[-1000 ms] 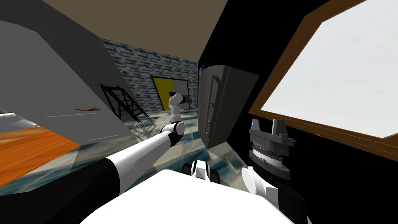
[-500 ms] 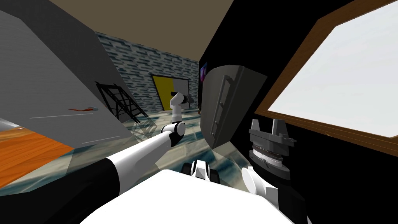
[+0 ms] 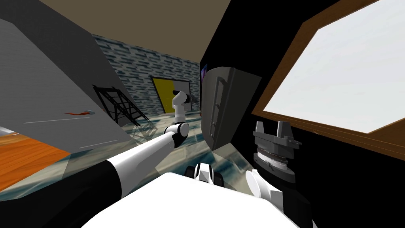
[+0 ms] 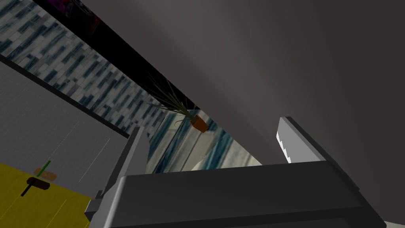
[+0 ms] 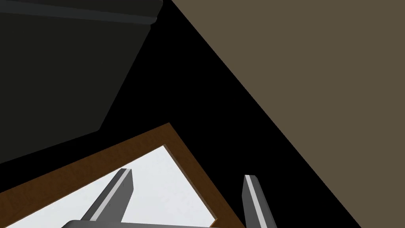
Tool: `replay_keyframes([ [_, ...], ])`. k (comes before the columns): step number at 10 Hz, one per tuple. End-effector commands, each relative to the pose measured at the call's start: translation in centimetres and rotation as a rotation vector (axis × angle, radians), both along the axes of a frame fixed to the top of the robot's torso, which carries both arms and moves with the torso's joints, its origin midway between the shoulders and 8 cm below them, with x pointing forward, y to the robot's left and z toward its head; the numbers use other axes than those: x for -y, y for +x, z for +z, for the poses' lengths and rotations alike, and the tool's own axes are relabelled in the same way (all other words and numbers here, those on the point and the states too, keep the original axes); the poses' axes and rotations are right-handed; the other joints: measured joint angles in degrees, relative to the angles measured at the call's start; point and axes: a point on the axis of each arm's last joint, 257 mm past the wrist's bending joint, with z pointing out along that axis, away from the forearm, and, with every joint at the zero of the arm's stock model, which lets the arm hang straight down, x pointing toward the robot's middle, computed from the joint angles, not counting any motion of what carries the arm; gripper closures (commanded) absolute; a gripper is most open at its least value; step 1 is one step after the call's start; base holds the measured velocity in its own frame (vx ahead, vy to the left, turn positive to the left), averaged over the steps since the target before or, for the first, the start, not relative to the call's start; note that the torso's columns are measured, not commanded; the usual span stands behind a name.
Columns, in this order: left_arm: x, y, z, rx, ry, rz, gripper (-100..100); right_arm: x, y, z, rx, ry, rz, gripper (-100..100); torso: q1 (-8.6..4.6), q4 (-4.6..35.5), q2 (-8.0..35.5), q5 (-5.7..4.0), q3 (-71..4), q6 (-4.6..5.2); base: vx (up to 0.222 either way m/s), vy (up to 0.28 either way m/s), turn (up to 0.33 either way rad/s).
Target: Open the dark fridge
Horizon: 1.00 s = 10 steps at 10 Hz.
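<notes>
My view has swung a little; the dark fridge (image 3: 229, 103) seemingly remains closed. The left gripper (image 4: 211, 126), fingers (image 4: 292, 144) spread and empty, hangs near it; the right gripper (image 5: 186, 174) likewise.

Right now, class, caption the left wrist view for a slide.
Open left gripper beside the dark fridge, a potted plant beyond.

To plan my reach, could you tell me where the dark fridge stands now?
In the head view the dark fridge stands ahead near the middle, just right of the left tool, with the wood-framed window farther right.
</notes>
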Motion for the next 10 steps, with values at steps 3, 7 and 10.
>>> replay_keyframes([
  [3,0.5,-0.7,3.5,0.031,-0.008,-0.003,-100,0.0,0.0,0.0,0.0,0.0,0.0,0,-0.26,-0.01,-0.02,-0.09,-0.01,0.03,0.025,-0.244,-0.031],
  [7,0.9,-1.4,6.2,0.056,-0.013,-0.005,-100,0.0,0.0,0.0,0.0,0.0,0.0,0,-0.03,0.02,0.02,-0.03,0.03,0.0,-0.006,-0.229,-0.03],
  [10,0.9,-1.2,6.0,0.053,-0.012,-0.006,100,0.0,0.0,0.0,0.0,0.0,0.0,0,0.4,0.0,0.04,0.13,0.02,-0.03,0.006,-0.051,-0.001],
])
